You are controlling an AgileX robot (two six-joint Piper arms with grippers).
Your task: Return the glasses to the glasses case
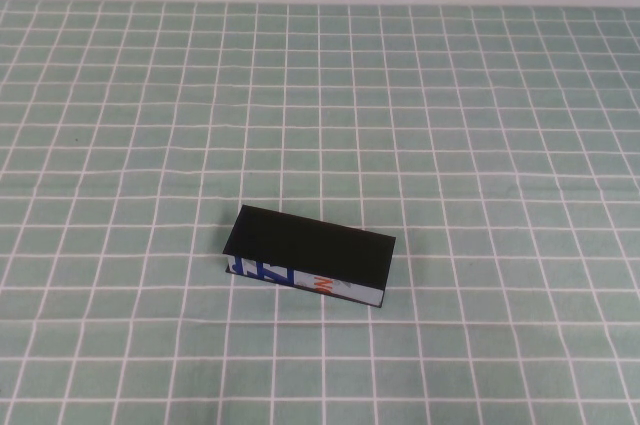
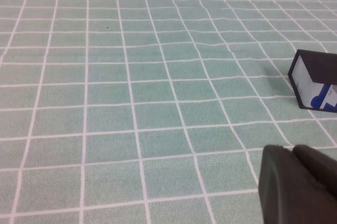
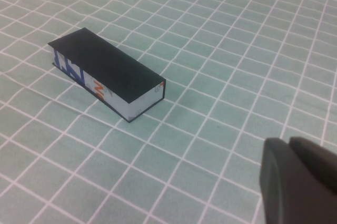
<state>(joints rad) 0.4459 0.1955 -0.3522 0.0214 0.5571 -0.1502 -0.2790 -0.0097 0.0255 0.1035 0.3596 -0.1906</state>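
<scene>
Black lid: the glasses case (image 1: 310, 250) lies shut, its flat black top down over the box and its white front edge with blue and orange marks facing the near edge of the tabletop.
Case position: it sits a little towards the near edge and roughly midway between the left and right edges, skewed so that its right end lies nearer the near edge than its left end.
Cloth: a green tablecloth (image 1: 480, 125) with a white grid covers the whole top; nothing else rests on it.
Glasses: no glasses show in any view; my judgement is that they are already inside the shut case, though the closed lid hides the inside.
Left gripper: the left gripper (image 2: 297, 184) shows only as a dark bulk at the corner of its wrist view, well apart from the case end (image 2: 314, 81); its jaws are fully shut on nothing.
Right gripper: the right gripper (image 3: 297, 179) hangs clear of the case (image 3: 108, 76), touching nothing; its jaws are fully shut too.
High view: neither arm reaches into it, so both seem held back off the working area.
Progress: the task looks finished or nearly so; judging by the shut lid, nothing is left but to keep the arms parked.
</scene>
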